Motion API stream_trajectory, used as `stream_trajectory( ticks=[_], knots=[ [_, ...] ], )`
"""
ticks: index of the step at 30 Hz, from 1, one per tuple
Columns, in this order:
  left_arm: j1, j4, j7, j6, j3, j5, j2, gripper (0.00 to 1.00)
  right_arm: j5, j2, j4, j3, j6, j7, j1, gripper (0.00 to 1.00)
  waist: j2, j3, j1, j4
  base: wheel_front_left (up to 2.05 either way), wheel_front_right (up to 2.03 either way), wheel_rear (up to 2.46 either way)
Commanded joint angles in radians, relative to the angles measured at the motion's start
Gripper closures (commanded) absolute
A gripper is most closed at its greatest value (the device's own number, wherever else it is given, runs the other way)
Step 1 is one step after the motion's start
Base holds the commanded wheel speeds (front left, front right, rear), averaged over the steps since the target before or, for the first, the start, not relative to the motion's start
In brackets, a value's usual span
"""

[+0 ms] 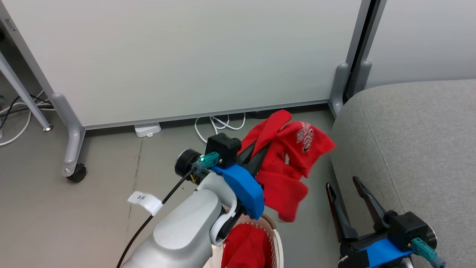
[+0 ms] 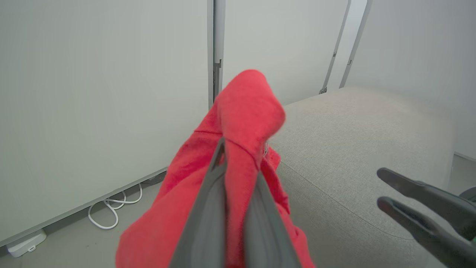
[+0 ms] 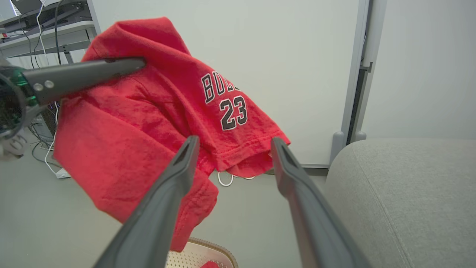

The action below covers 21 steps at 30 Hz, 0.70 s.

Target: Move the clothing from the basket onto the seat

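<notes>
My left gripper (image 1: 256,150) is shut on a bright red jersey (image 1: 293,156) and holds it in the air above the floor, just left of the grey seat (image 1: 409,149). In the right wrist view the jersey (image 3: 160,111) hangs from the left gripper's fingers (image 3: 93,72) and shows the number 23. Below, the cream basket's rim (image 1: 276,238) peeks in, with a second red jersey (image 1: 245,249) inside. My right gripper (image 1: 343,183) stands open and empty beside the seat's front edge. In its own view it (image 3: 235,140) points at the hanging jersey's lower hem.
White partition panels (image 1: 186,56) on wheeled feet (image 1: 76,173) stand behind. White cables (image 1: 219,124) and a small white adapter (image 1: 147,129) lie on the grey floor along them. A desk with cables (image 3: 44,22) stands to the far left.
</notes>
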Motion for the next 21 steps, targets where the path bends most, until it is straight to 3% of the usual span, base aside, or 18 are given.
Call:
stream_trajectory(
  ticks=[1, 21],
  knots=[
    [-0.026, -0.004, 0.005, 0.008, -0.01, -0.011, 0.0, 1.0, 0.002, -0.003, -0.003, 0.003, 0.0, 0.001, 0.014, 0.0, -0.0001, -0.001, 0.0, -0.002, 0.0, 0.0, 0.0],
    [-0.126, 0.041, -0.031, 0.056, -0.186, -0.169, 0.0, 1.0, 0.006, -0.003, 0.008, 0.022, 0.0, 0.001, 0.012, 0.0, -0.0001, 0.0, 0.0, -0.017, 0.0, 0.0, 0.0]
  ],
)
